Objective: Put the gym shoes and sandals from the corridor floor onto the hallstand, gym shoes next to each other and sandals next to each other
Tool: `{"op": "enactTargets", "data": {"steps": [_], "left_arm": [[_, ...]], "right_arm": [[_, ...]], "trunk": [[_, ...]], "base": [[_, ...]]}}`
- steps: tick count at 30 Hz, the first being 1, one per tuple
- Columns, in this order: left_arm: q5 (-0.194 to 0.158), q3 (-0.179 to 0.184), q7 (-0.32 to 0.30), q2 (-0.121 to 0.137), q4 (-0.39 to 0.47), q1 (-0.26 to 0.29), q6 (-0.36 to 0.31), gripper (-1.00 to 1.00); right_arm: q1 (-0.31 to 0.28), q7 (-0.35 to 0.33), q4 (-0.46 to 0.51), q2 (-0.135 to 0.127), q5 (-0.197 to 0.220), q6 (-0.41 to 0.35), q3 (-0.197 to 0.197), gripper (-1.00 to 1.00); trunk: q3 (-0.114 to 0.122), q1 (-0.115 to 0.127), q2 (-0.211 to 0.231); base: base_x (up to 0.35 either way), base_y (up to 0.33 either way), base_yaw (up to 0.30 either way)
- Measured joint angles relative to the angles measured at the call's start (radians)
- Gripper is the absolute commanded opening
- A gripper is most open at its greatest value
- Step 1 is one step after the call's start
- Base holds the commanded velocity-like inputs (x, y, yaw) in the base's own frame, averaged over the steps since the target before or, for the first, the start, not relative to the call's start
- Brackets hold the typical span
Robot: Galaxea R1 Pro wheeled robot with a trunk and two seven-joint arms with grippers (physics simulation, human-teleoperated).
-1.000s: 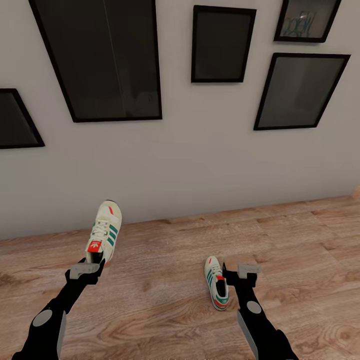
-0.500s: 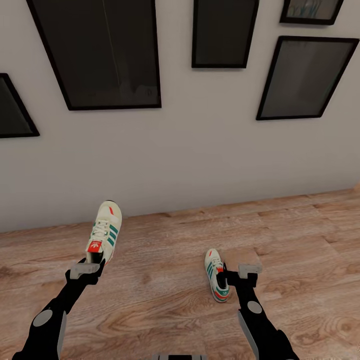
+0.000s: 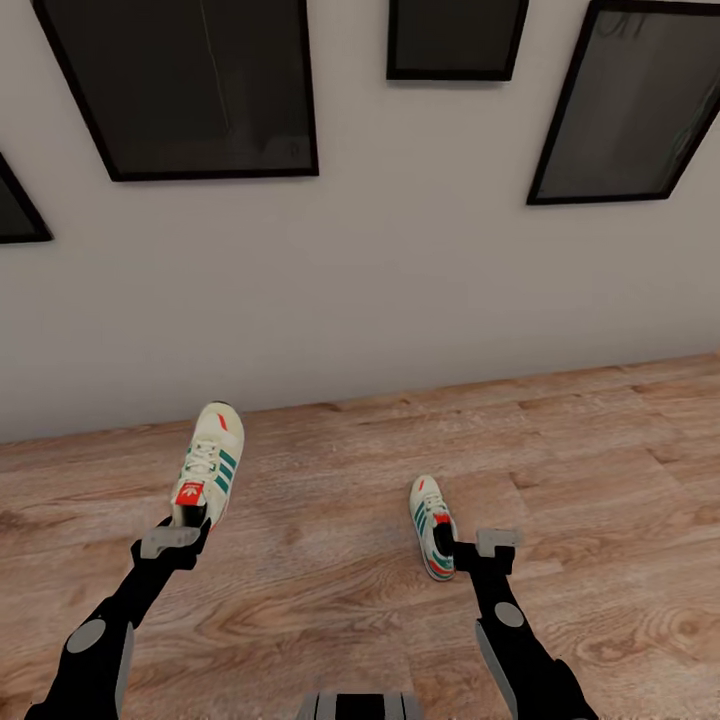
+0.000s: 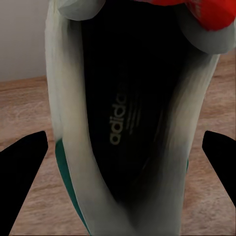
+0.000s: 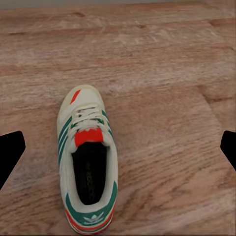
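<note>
Over on the left, the left gripper (image 3: 180,535) is keeping the first sneaker (image 3: 207,462) up off the floor (image 3: 600,450), heel toward the wrist and toe pointing at the wall (image 3: 400,280). In the left wrist view its fingers (image 4: 22,172) are pressing in on either side of the heel, with the dark insole right under the camera. So that looks like a firm grip.

The whole view is dropping. The black picture frames (image 3: 180,90) are sliding up the picture compared with a second ago, the line where wall meets floor is rising, and a bit of the robot's own base (image 3: 360,705) is creeping in at the bottom edge. That is the camera moving, not the room. The held sneaker is staying put against its gripper through all of it.

Moving right, the second sneaker (image 3: 432,525) is lying flat on the floor, sole down and toe to the wall. The right gripper (image 3: 478,548) is sitting just beside its heel. From the right wrist view its fingers (image 5: 10,152) are spread wide with the sneaker (image 5: 88,162) lying below and between them, not yet touched.

I'd say the robot is settling lower to bring that right arm within reach. One sneaker is in hand and one is lined up for the pick. The trip to the rack is yet to come, and so are the sandals.
</note>
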State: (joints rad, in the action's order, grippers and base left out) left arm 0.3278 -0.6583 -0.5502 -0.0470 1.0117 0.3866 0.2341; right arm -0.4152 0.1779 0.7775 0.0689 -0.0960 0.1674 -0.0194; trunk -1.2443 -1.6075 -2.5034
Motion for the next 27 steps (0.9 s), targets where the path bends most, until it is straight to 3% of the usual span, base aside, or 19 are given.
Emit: {"op": "enactTargets", "data": {"steps": [6,10,17,24,27], "left_arm": [[0.0,0.001,-0.001,-0.001,-0.003,0.0,0.0,-1.0],[0.0,0.0,-0.001,-0.001,-0.004,0.0,0.0,-1.0],[0.0,0.001,-0.001,-0.001,-0.006,0.0,0.002,-1.0],[0.0,0.001,-0.002,-0.001,-0.006,0.0,0.003,-1.0],[-0.001,0.001,-0.002,-0.001,-0.003,-0.001,0.002,-1.0]], "right_arm": [[0.0,-0.007,-0.004,-0.008,-0.003,0.0,0.004,1.0],[0.0,-0.009,-0.004,-0.028,-0.001,0.0,0.005,1.0],[0.0,-0.159,0.014,-0.036,-0.002,-0.003,0.0,1.0],[0.0,-0.188,0.05,-0.036,-0.003,-0.005,-0.002,1.0],[0.0,-0.189,0.061,-0.036,-0.003,-0.006,-0.003,1.0]], "trunk": [[-0.033,-0.003,-0.001],[-0.055,-0.004,-0.002],[-0.093,-0.008,-0.004],[-0.124,-0.011,-0.006],[-0.125,-0.011,-0.006]], "base": [[0.0,0.0,0.0],[0.0,0.0,0.0],[0.0,0.0,0.0],[0.0,0.0,0.0],[0.0,0.0,0.0]]}}
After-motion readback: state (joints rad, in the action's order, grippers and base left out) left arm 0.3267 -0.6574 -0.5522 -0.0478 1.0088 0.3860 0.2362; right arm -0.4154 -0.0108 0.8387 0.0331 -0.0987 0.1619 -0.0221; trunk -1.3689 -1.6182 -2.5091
